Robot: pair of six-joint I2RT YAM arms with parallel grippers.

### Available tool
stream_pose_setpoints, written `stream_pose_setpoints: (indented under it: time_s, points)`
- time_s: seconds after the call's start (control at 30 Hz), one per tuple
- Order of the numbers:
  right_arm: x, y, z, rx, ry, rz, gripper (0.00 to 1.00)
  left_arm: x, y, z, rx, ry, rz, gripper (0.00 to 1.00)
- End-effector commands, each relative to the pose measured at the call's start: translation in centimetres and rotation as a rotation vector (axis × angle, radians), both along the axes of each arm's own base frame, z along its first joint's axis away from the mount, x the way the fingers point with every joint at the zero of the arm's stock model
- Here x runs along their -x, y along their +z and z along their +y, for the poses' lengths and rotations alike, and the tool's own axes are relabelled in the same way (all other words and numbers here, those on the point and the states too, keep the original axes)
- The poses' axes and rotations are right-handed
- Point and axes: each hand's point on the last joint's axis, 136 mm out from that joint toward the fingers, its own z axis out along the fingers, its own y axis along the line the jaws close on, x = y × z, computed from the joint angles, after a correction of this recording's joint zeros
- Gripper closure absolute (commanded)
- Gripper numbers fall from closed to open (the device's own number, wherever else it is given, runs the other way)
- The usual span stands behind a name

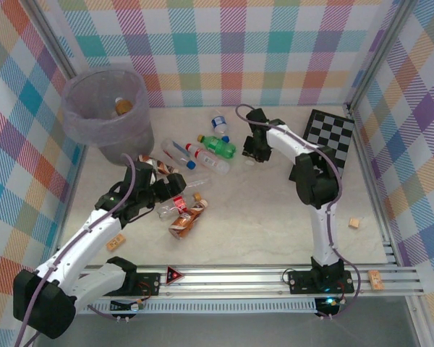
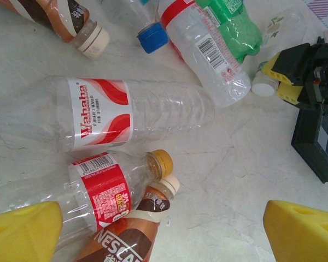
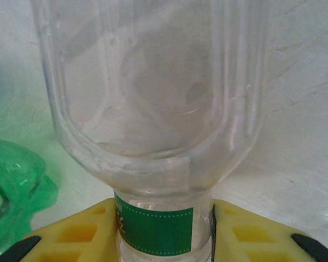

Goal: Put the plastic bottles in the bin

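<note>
My right jaws pinch a clear bottle point(image 3: 153, 98) at its green label, mid-table toward the far edge. My left jaws stand spread over loose bottles point(image 2: 131, 112). The bin point(image 1: 108, 137) sits far-left.

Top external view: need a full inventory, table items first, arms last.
bin: 1, translucent grey-lavender, far left
bottle in bin: 1, amber-brown top, inside
green bottle: 1, green, centre
other loose bottles: about seven, clear or brown, between the arms
checkerboard: 1, black-and-white, far right
tan blocks: 3, tan, near edge and rail
left hand: 1, yellow pads, open over the bottle pile
right hand: 1, yellow pads, shut on clear bottle at its green-banded narrow end
</note>
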Motion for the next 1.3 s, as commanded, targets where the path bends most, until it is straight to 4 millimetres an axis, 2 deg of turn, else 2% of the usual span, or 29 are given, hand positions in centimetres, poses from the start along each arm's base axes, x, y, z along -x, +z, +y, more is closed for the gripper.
stream_pose_setpoints:
  time_s: [0.0,0.07,0.13,0.23,0.3,0.37,0.5,0.6,0.8,0.93,1.1,1.27]
  points:
    - [1.1,2.0,-1.0,0.011,0.056,-0.039,0.74,-0.6,0.7,-0.9,0.036,-0.012,-0.02,0.06]
    - [1.5,2.7,-1.4,-0.004,0.065,-0.084,0.82,-0.9,0.8,-1.4,0.062,-0.019,-0.018,0.06]
    - [2.1,3.6,-1.4,-0.035,0.097,-0.143,0.83,-1.1,0.9,-2.1,0.095,-0.029,-0.015,0.05]
    - [3.9,4.7,-1.5,-0.058,0.174,-0.203,0.85,-1.8,1.7,-3.2,0.165,-0.048,-0.052,0.03]
    - [5.3,5.4,-1.6,-0.073,0.22,-0.221,0.93,-2.1,2.1,-3.9,0.215,-0.063,-0.069,0.0]
    - [7.3,6.2,-0.4,-0.144,0.328,-0.231,1.0,-2.4,2.7,-4.8,0.271,-0.08,-0.082,0.0]
    - [12.2,9.3,3.2,-0.397,0.587,-0.289,1.0,-2.8,4.8,-6.7,0.395,-0.118,-0.103,0.0]
    - [15.5,11.7,4.8,-0.559,0.708,-0.351,1.0,-3.0,6.3,-7.9,0.434,-0.137,-0.112,0.0]
    - [19.1,12.8,6.2,-0.54,0.819,-0.392,1.0,-3.2,9.0,-10.9,0.549,-0.175,-0.155,0.0]
    - [20.4,12.8,7.4,-0.556,0.849,-0.375,1.0,-3.4,9.6,-13.2,0.563,-0.229,-0.163,0.0]
    - [21.5,13.4,8.8,-0.597,0.877,-0.376,1.0,-3.7,8.4,-15.5,0.557,-0.256,-0.13,0.0]
    - [21.5,13.3,9.2,-0.611,0.866,-0.383,1.0,-3.8,7.3,-16.8,0.553,-0.267,-0.103,0.11]
